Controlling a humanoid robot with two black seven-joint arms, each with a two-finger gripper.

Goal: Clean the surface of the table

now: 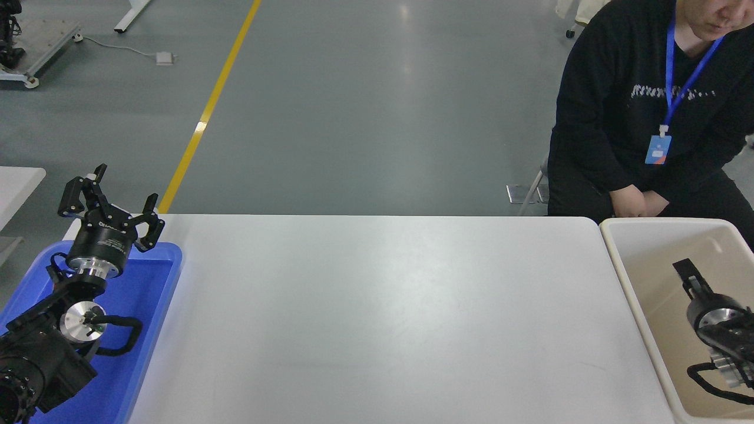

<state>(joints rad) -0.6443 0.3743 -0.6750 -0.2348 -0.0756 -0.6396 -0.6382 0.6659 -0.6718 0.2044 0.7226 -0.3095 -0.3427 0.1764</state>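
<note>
Two black arms flank the white desk (pixel 377 318). Left hand (pixel 112 203) hovers over the blue tray (pixel 150 294), fingers spread apart. Right hand (pixel 688 274) points into the cream bin (pixel 633 277); its finger spacing cannot be told.
</note>
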